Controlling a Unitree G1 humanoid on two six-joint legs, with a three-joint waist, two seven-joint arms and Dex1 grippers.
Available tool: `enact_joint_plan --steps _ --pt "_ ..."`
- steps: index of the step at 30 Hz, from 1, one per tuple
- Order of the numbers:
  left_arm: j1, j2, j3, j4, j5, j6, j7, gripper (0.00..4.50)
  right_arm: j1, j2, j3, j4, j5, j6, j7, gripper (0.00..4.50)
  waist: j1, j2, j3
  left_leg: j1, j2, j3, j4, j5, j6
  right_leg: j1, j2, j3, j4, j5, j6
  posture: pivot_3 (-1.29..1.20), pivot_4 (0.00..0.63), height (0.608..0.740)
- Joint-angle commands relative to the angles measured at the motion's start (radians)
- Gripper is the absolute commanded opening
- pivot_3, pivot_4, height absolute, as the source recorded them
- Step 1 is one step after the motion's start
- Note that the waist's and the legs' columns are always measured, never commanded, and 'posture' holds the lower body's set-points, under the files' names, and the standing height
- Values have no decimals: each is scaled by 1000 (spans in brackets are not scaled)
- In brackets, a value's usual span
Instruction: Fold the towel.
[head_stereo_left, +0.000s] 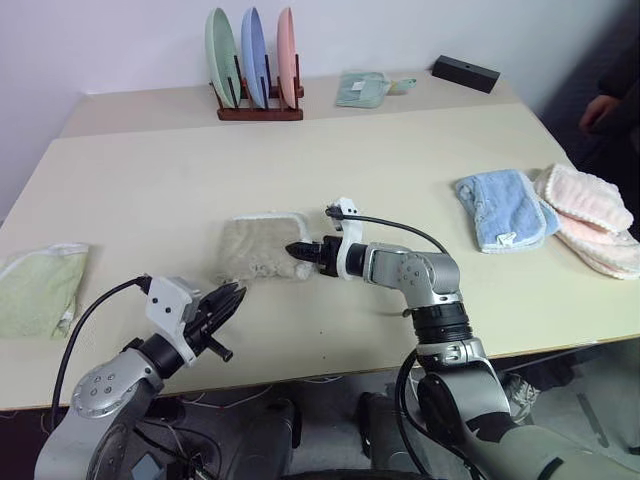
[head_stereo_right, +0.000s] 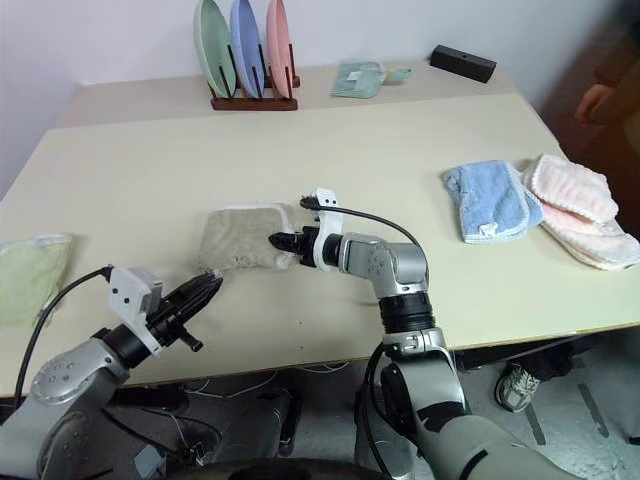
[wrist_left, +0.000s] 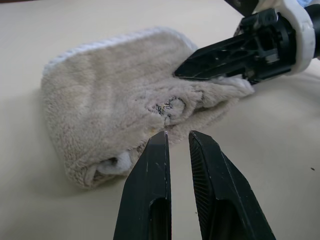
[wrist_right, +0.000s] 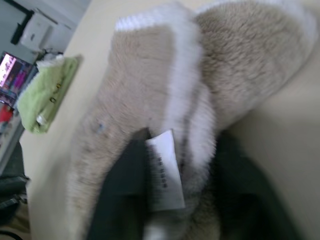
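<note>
While right gripper (head_stereo_left: 300, 250) pinches towel (head_stereo_left: 255, 248) edge, left gripper (head_stereo_left: 232, 298) nearby.

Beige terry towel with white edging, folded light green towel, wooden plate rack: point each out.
Beige terry towel (head_stereo_left: 252, 250), left eye view, middle of its folded top.
Light green towel (head_stereo_left: 38, 290), left eye view, centre of its top.
Wooden plate rack (head_stereo_left: 260, 113), left eye view, its base.

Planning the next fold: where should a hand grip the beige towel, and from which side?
Judging by its pose, grip the towel at its open layered edge, where the white tag shows, coming in low from the right. The opposite end is a rounded fold, harder to pinch.
</note>
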Motion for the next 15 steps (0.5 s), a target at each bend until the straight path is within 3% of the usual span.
enact_joint_plan --steps 1,5,8,15 --pt "-3 -4 -7 -31 -1 -6 9 597 -27 20 -47 -54 66 25 -19 24 0 0 0 0 0 0 0 0 0 0 0 0 0 0 0 0 150 740" --pt "-30 -3 -48 -23 20 -4 16 597 -20 -29 -98 -183 95 -32 -37 24 1 1 0 0 0 0 0 0 0 0 0 0 0 0 0 0 150 740" --pt "-88 -17 -85 -8 22 8 30 597 -35 -149 -205 -267 77 -120 -92 24 13 1 0 -1 -1 -1 2 0 0 1 0 -1 0 0 0 0 150 740" --pt "-208 -31 -173 64 35 16 8 597 -62 -330 -458 -268 101 -221 -272 24 1 1 0 0 -1 3 0 0 0 1 0 -1 -1 0 0 0 150 740"
